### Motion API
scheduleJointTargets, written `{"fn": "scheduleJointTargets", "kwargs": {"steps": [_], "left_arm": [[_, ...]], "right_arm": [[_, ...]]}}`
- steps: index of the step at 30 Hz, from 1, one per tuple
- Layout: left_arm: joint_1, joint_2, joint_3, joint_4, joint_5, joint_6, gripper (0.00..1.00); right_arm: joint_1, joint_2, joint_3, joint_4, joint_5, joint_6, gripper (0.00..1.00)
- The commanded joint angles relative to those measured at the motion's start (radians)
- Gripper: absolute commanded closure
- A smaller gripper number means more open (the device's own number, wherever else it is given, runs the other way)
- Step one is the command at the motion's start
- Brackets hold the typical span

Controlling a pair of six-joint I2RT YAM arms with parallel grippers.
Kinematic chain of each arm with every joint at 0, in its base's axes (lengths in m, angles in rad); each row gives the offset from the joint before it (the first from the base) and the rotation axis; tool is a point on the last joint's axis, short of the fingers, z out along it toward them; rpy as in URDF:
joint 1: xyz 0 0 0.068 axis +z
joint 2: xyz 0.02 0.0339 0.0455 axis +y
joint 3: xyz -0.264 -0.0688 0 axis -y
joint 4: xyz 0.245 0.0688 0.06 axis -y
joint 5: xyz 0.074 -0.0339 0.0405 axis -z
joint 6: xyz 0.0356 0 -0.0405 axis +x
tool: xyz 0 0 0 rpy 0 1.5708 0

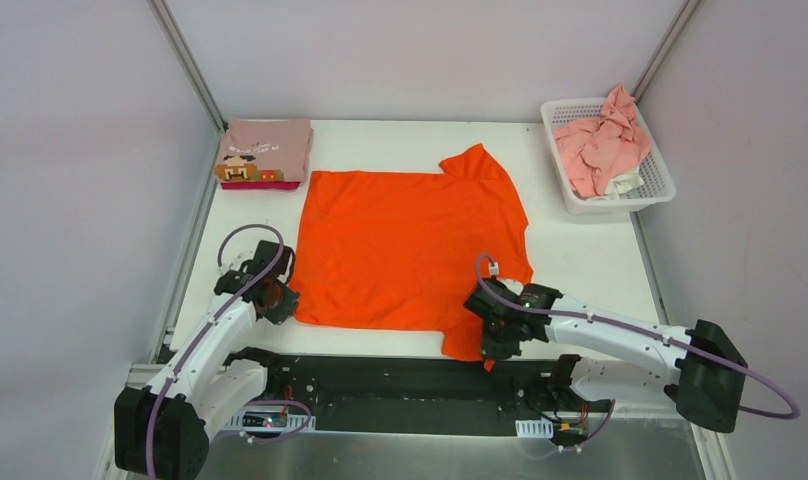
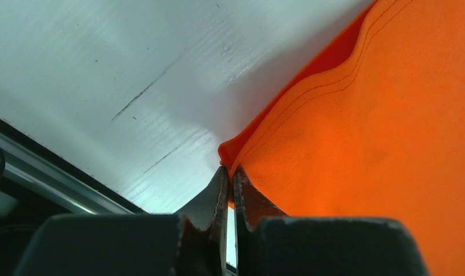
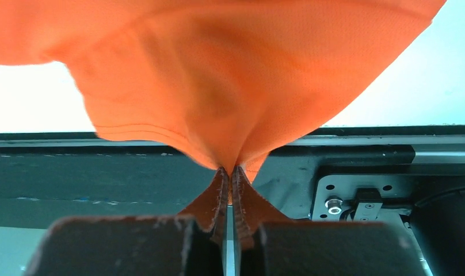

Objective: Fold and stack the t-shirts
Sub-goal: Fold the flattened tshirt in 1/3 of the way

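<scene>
Your bright orange cloth t-shirt (image 1: 405, 250) lies centre; behind-left sits the folded dusty-pink cartoon shirt (image 1: 270, 148), behind-right the white plastic lattice basket (image 1: 620, 204).

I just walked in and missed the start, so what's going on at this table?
Two robot arms are handling a bright orange cloth t-shirt spread flat on the white table. The left gripper is shut on its near-left hem corner. The right gripper is shut on the near-right corner, bunched at the table's near edge. A folded dusty-pink t-shirt with a pixel cartoon face lies far left on a magenta one. Crumpled light pink shirts sit in the white plastic lattice basket.
</scene>
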Motion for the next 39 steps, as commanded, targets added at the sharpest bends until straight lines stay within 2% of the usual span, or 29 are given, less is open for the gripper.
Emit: {"fn": "scheduleJointTargets", "kwargs": {"steps": [1, 12, 17, 23, 39], "left_arm": [[0.009, 0.034, 0.073, -0.053, -0.035, -0.012, 1.00], [0.009, 0.258, 0.280, -0.036, -0.055, -0.005, 1.00], [0.009, 0.348, 0.353, -0.031, -0.083, -0.008, 1.00], [0.014, 0.457, 0.428, -0.028, -0.111, -0.015, 1.00], [0.039, 0.645, 0.536, -0.013, -0.160, -0.003, 1.00]], "right_arm": [[-0.099, -0.018, 0.131, -0.049, 0.082, -0.075, 1.00], [-0.377, 0.014, 0.347, 0.026, 0.205, -0.223, 1.00], [-0.464, 0.062, 0.406, 0.123, 0.174, -0.305, 1.00], [-0.521, 0.199, 0.493, 0.169, 0.132, -0.406, 1.00], [-0.628, 0.429, 0.615, 0.251, 0.066, -0.510, 1.00]]}}
